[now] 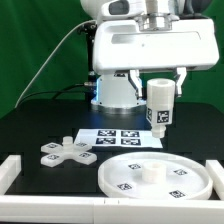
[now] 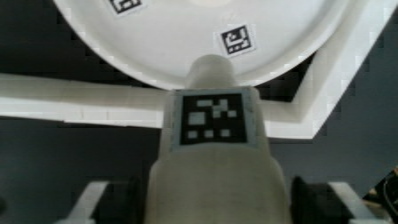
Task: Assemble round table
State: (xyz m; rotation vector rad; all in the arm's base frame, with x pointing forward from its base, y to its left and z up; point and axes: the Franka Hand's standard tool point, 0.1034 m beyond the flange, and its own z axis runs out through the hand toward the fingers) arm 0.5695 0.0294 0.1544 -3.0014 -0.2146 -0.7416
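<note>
The large flat round disc [image 1: 155, 177] lies on the black table at the front, tags on its face and a small hub at its middle. My gripper [image 1: 159, 105] is shut on the short thick cylindrical leg [image 1: 159, 106] and holds it upright in the air above the disc. In the wrist view the leg [image 2: 215, 140] runs out from between my fingers toward the disc [image 2: 196, 35], its tag facing the camera. The cross-shaped four-armed base [image 1: 64, 152] lies on the table at the exterior view's left, apart from the gripper.
The marker board [image 1: 122, 135] lies flat behind the disc. A white border rim [image 1: 12, 170] runs along the table's front and sides; it also shows in the wrist view [image 2: 107, 105]. The robot's white pedestal [image 1: 118, 92] stands at the back.
</note>
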